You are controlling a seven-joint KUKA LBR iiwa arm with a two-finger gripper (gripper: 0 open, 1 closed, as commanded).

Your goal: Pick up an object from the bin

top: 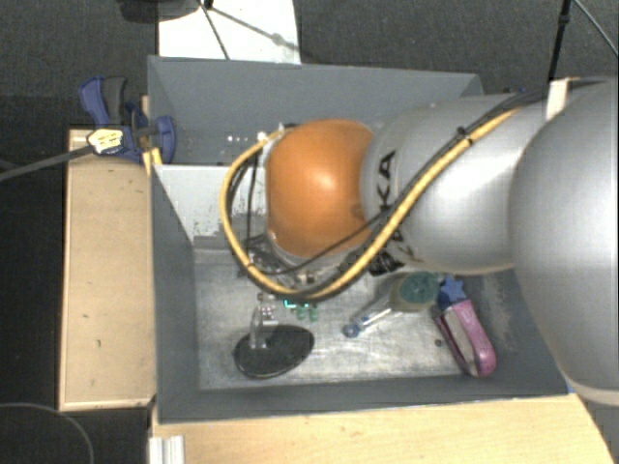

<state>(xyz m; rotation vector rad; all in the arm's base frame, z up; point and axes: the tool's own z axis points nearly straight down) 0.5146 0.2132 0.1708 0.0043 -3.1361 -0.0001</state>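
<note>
Low over black oval disc [276,352] at front-left of bin [177,336] floor with gripper [262,325]; can't tell if open or closed. Pink-purple case [471,338], teal round thing [419,290] well off right

Blk oval disc [274,351]; pink case [471,336]; grey bin [179,356].

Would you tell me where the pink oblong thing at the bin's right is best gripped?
Probably across its narrow middle, from straight above: the pink oblong thing lies flat on the bin floor, and a small blue thing crowds its upper end.
</note>
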